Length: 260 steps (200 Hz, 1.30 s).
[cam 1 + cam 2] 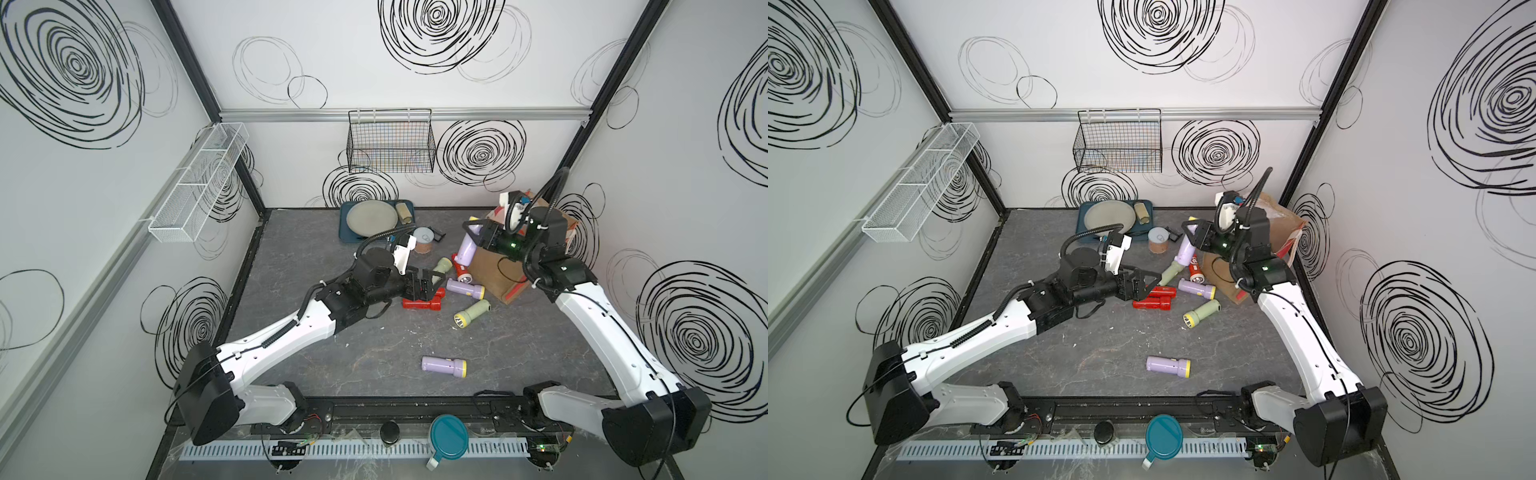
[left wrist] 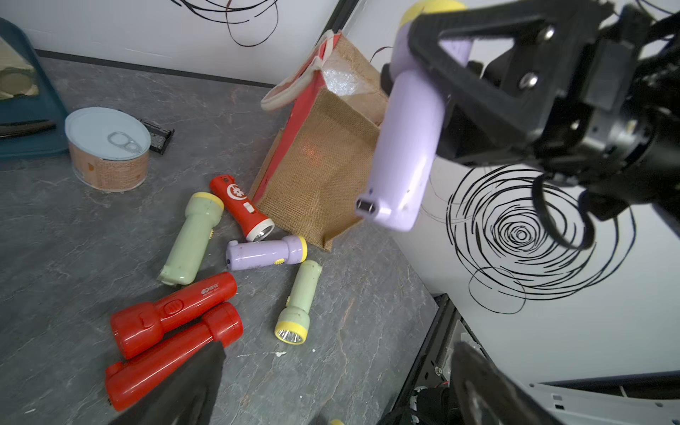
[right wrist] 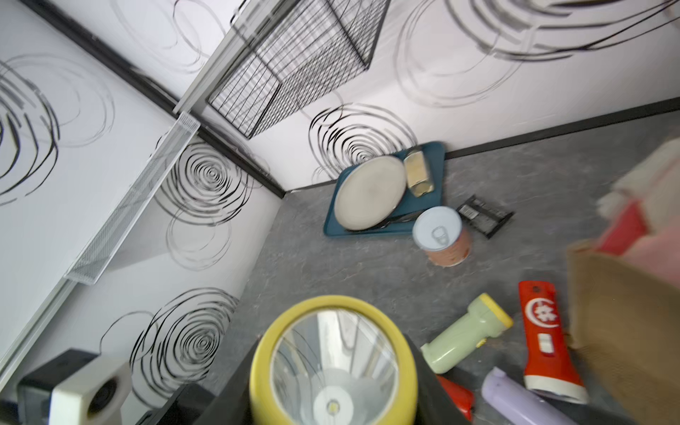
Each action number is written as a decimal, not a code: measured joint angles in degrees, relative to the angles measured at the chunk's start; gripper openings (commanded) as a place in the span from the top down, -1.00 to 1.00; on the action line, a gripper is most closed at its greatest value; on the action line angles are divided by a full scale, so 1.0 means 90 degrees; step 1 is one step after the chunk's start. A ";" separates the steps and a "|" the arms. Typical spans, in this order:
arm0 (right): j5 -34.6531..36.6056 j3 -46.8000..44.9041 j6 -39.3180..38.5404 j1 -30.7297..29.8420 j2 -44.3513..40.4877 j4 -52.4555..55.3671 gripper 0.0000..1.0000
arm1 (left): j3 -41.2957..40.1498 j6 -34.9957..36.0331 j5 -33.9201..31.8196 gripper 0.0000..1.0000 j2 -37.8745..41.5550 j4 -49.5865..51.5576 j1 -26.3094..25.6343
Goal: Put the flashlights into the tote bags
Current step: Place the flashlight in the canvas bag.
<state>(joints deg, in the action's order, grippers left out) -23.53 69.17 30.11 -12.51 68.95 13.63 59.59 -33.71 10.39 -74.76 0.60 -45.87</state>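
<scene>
Left jaws: spread wide and empty, above the pair of red flashlights [image 1: 420,305] that lie side by side at mid-counter. Right jaws: closed on the held lilac flashlight [image 2: 408,147], whose yellow head points toward the far wall. It hangs in the air just left of the tote bag [image 1: 494,270] and outside it.

Counter [image 1: 374,374]: grey, marbled. Tote bag: brown jute with a red side panel, standing tilted in the far right corner; its contents cannot be made out. Blue tray [image 1: 344,232]: against the far wall, bearing a round plate [image 1: 372,216]. Tin [image 1: 424,240]: upright, pull-ring lid, just right of the tray.

Loose flashlights, all lying on the counter:
- emblem-marked red flashlight [image 2: 243,208], against the foot of the bag
- pale green flashlight [image 2: 191,239], just left of it
- middle lilac flashlight [image 2: 265,252], just nearer, beside the bag's corner
- second pale green flashlight [image 2: 300,301], nearer again
- lone lilac flashlight [image 1: 444,366], well apart toward the near edge
</scene>
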 measured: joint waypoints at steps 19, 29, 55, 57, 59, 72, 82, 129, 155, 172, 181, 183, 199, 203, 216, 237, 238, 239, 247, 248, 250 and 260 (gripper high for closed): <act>-0.0022 0.0457 -0.0078 0.0576 0.0231 0.0189 1.00 | 0.0000 0.0041 -0.0187 -0.99 0.0000 0.0141 -0.0029; -0.0044 0.0665 -0.0104 0.0862 0.0347 0.0289 1.00 | -0.0002 0.0061 -0.0265 -0.98 0.0000 0.0209 -0.0036; -0.0044 0.1127 -0.0170 0.1644 0.0670 0.0539 1.00 | -0.0002 0.0083 -0.0432 -0.98 -0.0002 0.0306 -0.0097; -0.0039 0.1144 -0.0168 0.1685 0.0690 0.0549 1.00 | -0.0002 0.0083 -0.0452 -0.98 -0.0002 0.0308 -0.0102; -0.0034 0.1168 -0.0170 0.1761 0.0719 0.0566 1.00 | -0.0002 0.0083 -0.0461 -0.98 -0.0002 0.0311 -0.0109; -0.0029 0.1246 -0.0163 0.2147 0.0848 0.0627 1.00 | -0.0002 0.0083 -0.0508 -0.98 -0.0002 0.0313 -0.0153; -0.0022 0.1265 -0.0160 0.2414 0.0937 0.0663 1.00 | -0.0002 0.0083 -0.0532 -0.98 -0.0002 0.0313 -0.0189; 0.0158 0.1304 -0.0223 0.3016 0.1365 0.0729 1.00 | -0.0002 0.0083 -0.0622 -0.98 -0.0027 0.0323 -0.0291; 0.0306 0.1350 -0.0311 0.3024 0.1668 0.0704 1.00 | -0.0002 0.0085 -0.0641 -0.98 -0.0078 0.0359 -0.0311; 0.0396 0.1350 -0.0335 0.3024 0.1916 0.0673 1.00 | -0.0002 0.0112 -0.0658 -0.98 -0.0146 0.0430 -0.0323; 0.0435 0.1350 -0.0347 0.3024 0.2055 0.0648 1.00 | -0.0002 0.0134 -0.0668 -0.98 -0.0185 0.0478 -0.0338; 0.0444 0.1350 -0.0352 0.3024 0.2089 0.0641 1.00 | -0.0002 0.0141 -0.0668 -0.99 -0.0194 0.0488 -0.0342; 0.0483 0.1350 -0.0367 0.3019 0.2348 0.0629 1.00 | -0.0002 0.0214 -0.0699 -0.98 -0.0240 0.0595 -0.0413; 0.0495 0.1350 -0.0376 0.3016 0.2409 0.0627 1.00 | -0.0002 0.0236 -0.0709 -0.98 -0.0245 0.0622 -0.0437; 0.0561 0.1326 -0.0403 0.2992 0.2552 0.0605 1.00 | -0.0002 0.0330 -0.0736 -0.99 -0.0274 0.0695 -0.0546; 0.0680 0.1251 -0.0478 0.2907 0.2696 0.0602 1.00 | -0.0002 0.0517 -0.0777 -0.99 -0.0347 0.0806 -0.0765; 0.0685 0.1251 -0.0481 0.2902 0.2701 0.0605 1.00 | -0.0002 0.0527 -0.0780 -0.98 -0.0352 0.0811 -0.0775; 0.0692 0.1248 -0.0483 0.2895 0.2708 0.0605 1.00 | -0.0002 0.0542 -0.0782 -0.98 -0.0359 0.0821 -0.0792; 0.0750 0.1217 -0.0505 0.2841 0.2752 0.0600 1.00 | -0.0002 0.0610 -0.0799 -0.98 -0.0403 0.0865 -0.0886; 0.0755 0.1214 -0.0508 0.2837 0.2756 0.0600 1.00 | -0.0002 0.0612 -0.0799 -0.98 -0.0406 0.0867 -0.0894; 0.0767 0.1207 -0.0515 0.2820 0.2769 0.0602 1.00 | -0.0002 0.0634 -0.0806 -0.98 -0.0420 0.0879 -0.0918; 0.0843 0.1180 -0.0546 0.2739 0.2846 0.0602 1.00 | -0.0002 0.0707 -0.0833 -0.98 -0.0488 0.0962 -0.1022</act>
<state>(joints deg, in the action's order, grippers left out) -15.94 79.79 25.19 12.14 94.56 19.05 59.57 -27.35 2.90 -79.15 9.26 -55.07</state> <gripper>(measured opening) 0.472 0.992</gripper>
